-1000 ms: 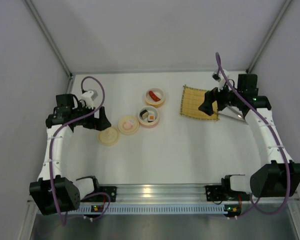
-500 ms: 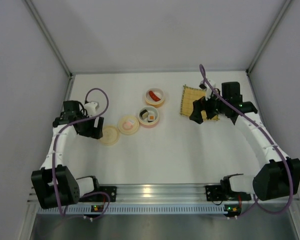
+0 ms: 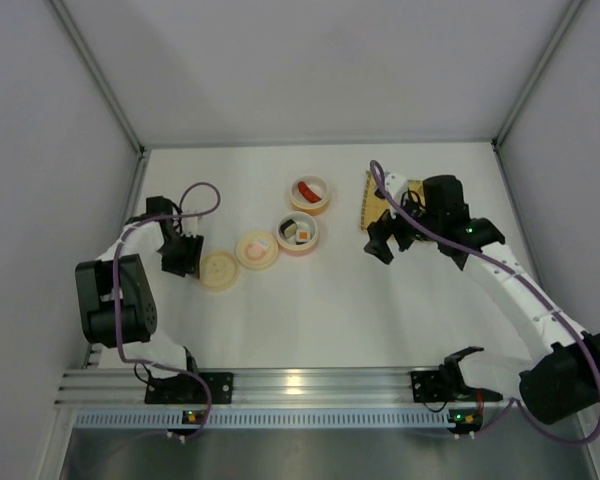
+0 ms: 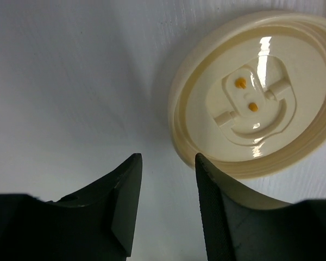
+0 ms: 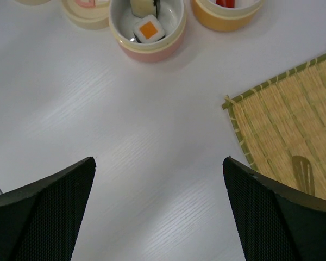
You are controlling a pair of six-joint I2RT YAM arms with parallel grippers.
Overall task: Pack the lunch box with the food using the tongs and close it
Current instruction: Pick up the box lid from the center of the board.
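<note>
Two sushi rolls [image 5: 148,28] in pink bowl [image 5: 146,51], sausage [image 3: 306,191] in orange bowl [image 5: 225,20] beside it; left fingers [image 4: 125,206] narrowly apart, empty, beside cream lid [image 4: 255,98]; right fingers [image 5: 49,206] wide open, empty, above bench [image 5: 152,125] near bamboo mat [image 5: 282,125].

Sits packed near upper centre: red sausage [image 3: 305,190] in open orange bowl [image 3: 325,201], sushi rolls [image 3: 298,231] in pink bowl [image 3: 298,252] just below.
</note>
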